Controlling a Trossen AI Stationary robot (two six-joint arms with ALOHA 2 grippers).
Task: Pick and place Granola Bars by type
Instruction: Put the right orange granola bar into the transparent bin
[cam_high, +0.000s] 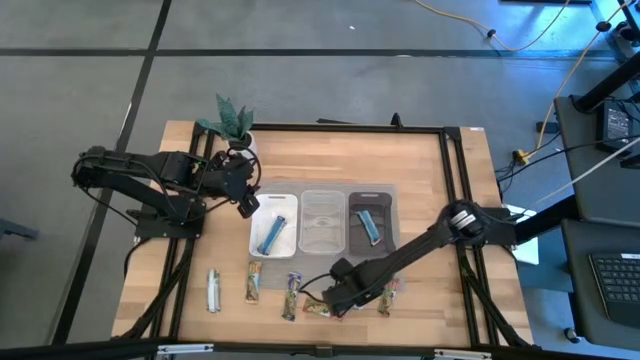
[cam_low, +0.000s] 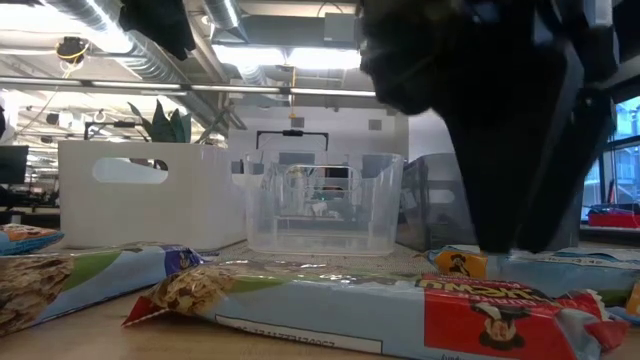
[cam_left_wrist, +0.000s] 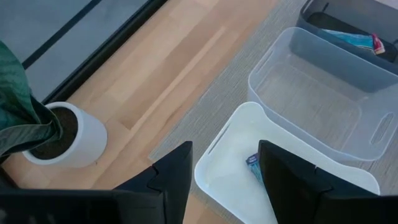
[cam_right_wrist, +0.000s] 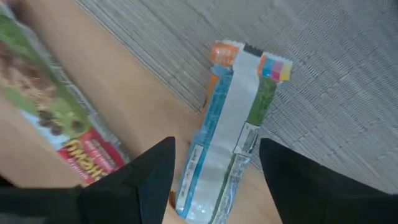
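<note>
Two blue bars lying in trays so far, one (cam_high: 272, 235) in the white tray (cam_high: 258, 232) and one (cam_high: 369, 226) in the dark tray (cam_high: 353, 232), with nothing seen in the clear tray (cam_high: 322, 240) between them. About five more Granola Bars (cam_high: 253, 281) left loose in a row on the wood at 6 o'clock from the trays, likely waiting to be sorted. Down low over that row, at 5 o'clock: right gripper (cam_right_wrist: 214, 186), fingers spread wide, one on each side of a bar with a white strip (cam_right_wrist: 224, 143). Not pinching it yet. Lined up along the bar, most likely so the fingers can close on its thin sides. Half on the grey mat (cam_right_wrist: 323, 74), half on the wood, this bar, with a brown-green-red bar (cam_right_wrist: 56, 124) just beside it. Up at 10 o'clock, above the white tray's corner: left gripper (cam_left_wrist: 224, 180), fingers apart and holding nothing, probably kept out of the way. Near it at 11 o'clock, a potted plant (cam_high: 228, 120).
</note>
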